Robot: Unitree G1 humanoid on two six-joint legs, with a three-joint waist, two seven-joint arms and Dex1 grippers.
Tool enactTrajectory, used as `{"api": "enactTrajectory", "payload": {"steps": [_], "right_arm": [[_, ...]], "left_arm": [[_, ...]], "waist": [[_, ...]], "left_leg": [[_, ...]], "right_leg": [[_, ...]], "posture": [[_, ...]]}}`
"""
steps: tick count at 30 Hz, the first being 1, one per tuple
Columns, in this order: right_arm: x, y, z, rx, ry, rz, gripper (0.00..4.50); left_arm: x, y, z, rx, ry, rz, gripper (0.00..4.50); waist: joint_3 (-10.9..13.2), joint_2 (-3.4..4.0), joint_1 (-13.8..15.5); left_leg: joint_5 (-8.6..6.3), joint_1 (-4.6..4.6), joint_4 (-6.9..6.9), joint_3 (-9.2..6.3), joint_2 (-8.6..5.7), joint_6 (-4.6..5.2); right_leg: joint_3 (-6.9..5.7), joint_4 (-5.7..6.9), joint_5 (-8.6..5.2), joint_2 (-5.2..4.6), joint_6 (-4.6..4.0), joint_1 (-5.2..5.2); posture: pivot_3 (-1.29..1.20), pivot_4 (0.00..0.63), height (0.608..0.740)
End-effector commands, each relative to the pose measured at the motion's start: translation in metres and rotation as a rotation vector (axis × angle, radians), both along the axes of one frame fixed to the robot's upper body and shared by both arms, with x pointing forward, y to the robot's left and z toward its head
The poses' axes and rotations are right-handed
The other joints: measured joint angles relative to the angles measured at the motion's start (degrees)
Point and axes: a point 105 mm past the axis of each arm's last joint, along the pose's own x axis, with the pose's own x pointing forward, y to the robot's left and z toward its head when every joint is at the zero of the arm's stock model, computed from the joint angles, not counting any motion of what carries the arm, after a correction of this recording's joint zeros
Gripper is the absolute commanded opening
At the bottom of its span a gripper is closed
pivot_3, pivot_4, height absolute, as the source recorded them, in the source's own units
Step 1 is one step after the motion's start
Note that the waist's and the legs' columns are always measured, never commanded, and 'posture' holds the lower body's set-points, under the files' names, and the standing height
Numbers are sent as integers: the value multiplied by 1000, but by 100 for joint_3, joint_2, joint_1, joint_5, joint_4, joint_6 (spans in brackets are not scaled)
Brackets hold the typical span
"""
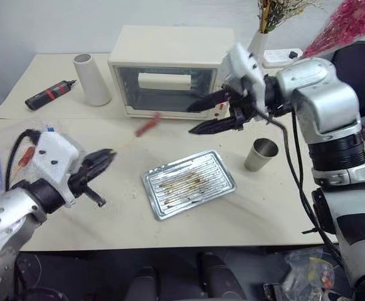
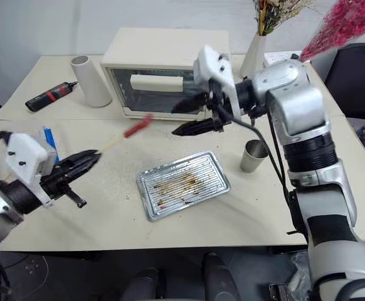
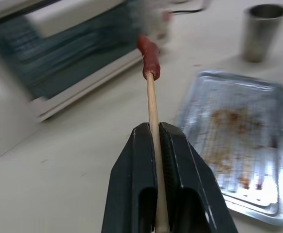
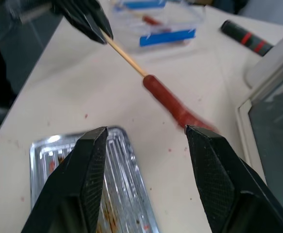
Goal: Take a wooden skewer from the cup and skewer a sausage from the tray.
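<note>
While the left gripper [image 3: 156, 145] pinches the skewer [image 3: 152, 109] carrying the sausage [image 3: 149, 59], the right gripper [image 4: 146, 141] hangs above the tray [image 1: 189, 183], jaws spread.

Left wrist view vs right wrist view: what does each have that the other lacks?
Left wrist alone: the steel cup beyond the tray, and the left tool's fingers shut on the wooden skewer. Right wrist alone: the clear plastic box, the black-and-red tool, and the right tool, open and holding nothing. Both: the skewered sausage, tray, oven.
</note>
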Motion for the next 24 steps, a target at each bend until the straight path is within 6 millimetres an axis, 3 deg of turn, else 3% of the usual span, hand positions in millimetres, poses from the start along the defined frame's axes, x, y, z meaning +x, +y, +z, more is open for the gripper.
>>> {"api": "enactTrajectory", "payload": {"steps": [1, 3, 7, 12, 19, 24], "right_arm": [[-22, 1, 22, 109, 32, 24, 2626], [-28, -1, 21, 135, 80, 9, 3166], [-35, -3, 16, 156, 124, -19, 4475], [-44, -9, 14, 191, 166, -18, 4475], [-55, -11, 20, 209, 171, 5, 4475], [-55, -9, 27, 224, 173, -17, 4500]], "left_arm": [[-6, 49, 10, -12, -102, 367, 0], [-14, 81, 9, -37, -117, 552, 0], [-28, 122, -1, -21, -90, 729, 0], [-22, 149, -19, -19, -16, 728, 0], [0, 148, -26, 11, 17, 616, 0], [3, 153, -27, -20, 10, 634, 1374]], "waist": [[-1, -2, 1], [-6, -10, 4], [-7, -12, 3], [-8, -12, 28], [-10, -17, 47], [-10, -17, 11]], "left_leg": [[0, 0, 1, -1, -2, 0], [0, 0, 3, -1, -11, 0], [0, 3, 4, -1, -14, 0], [0, 1, 3, 1, -16, 0], [0, 0, 0, 0, -5, 0], [-2, -2, -6, 1, 3, 2]], "right_leg": [[0, -2, 0, 1, 0, 0], [-1, 1, 0, 8, 0, 0], [-1, 1, 0, 11, -1, 2], [-1, -6, -1, 9, -2, 3], [-4, -14, -1, -5, -2, 5], [-2, -17, 0, -21, -2, 3]], "posture": [[0, 150, 740], [0, 150, 740], [0, 150, 740], [0, 150, 740], [0, 150, 740], [0, 150, 740]]}}
